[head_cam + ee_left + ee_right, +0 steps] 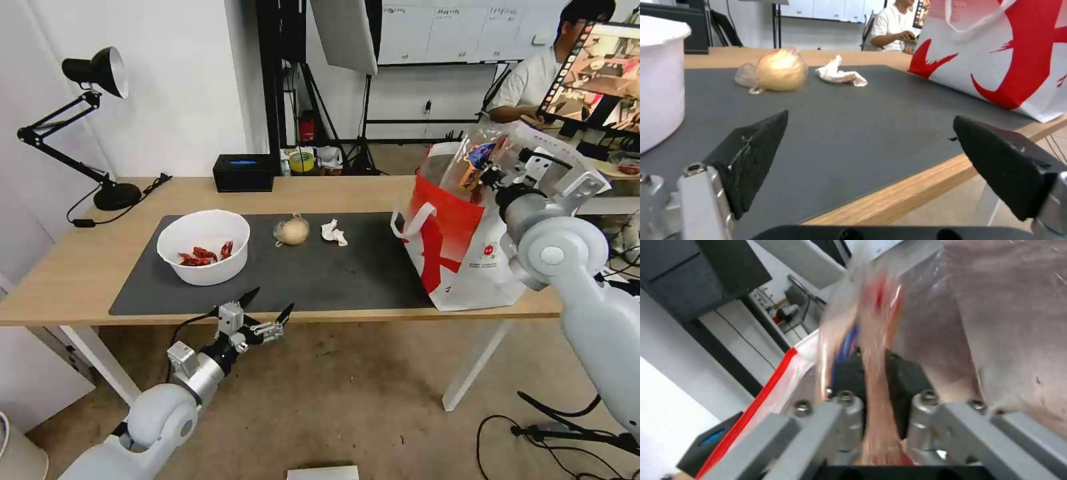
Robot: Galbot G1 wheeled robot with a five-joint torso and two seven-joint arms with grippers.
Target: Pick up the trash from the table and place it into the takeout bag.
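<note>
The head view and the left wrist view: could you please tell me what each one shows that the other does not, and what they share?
Head view alone: the right tool opening around the clear plastic packaging above the takeout bag's open top, the red scraps inside the white bowl, and the desk lamp at the table's left end.

Left wrist view alone: a close look at the open left tool, its dark fingertips spread wide at the mat's near edge.

Both: bowl, tan bundle, crumpled tissue, dark mat and bag.
</note>
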